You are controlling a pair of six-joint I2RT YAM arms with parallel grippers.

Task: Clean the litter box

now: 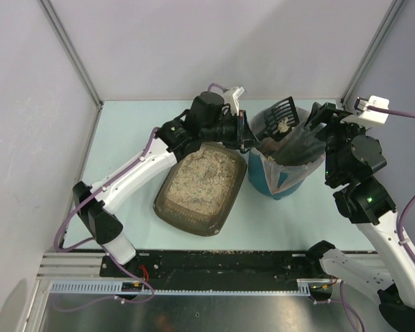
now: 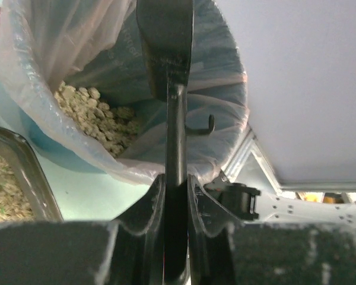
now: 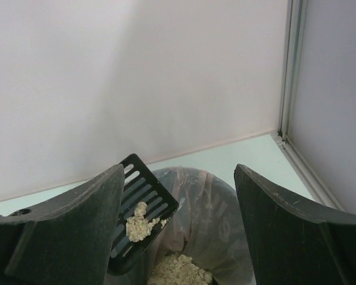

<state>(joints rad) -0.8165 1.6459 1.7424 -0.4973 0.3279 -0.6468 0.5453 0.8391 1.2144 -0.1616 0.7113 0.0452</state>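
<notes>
A: Left gripper (image 2: pixel 177 185) first — what has it got?

B: It is clamped on the thin black handle of the scoop (image 3: pixel 141 205), with the flat plastic edge-on between its fingers. Beyond the fingertips the handle widens into the slotted blade, which sits over the far rim of the bin (image 1: pixel 271 183).

A: Anything on the blade?

B: A small beige clump (image 3: pixel 140 225), pale and crumbly, resting on the slots.

A: And the bin itself?

B: Round and teal, lined with a clear crinkled bag (image 2: pixel 222 127). Grainy pellets (image 2: pixel 92 113) lie inside, straight ahead of the left gripper.

A: The right gripper (image 3: pixel 178 173)?

B: Spread wide with nothing between its broad matte fingers. It hangs above the bin, with the scoop blade just ahead and to its left.

A: Where is the litter box (image 1: pixel 225 211)?

B: On the pale green desk (image 1: pixel 124 138), just beneath and behind the left gripper and close beside the bin — a shallow dark brown tray, rounded-rectangle, with a wide glossy rim, filled with beige granular litter (image 1: pixel 202 176).
</notes>
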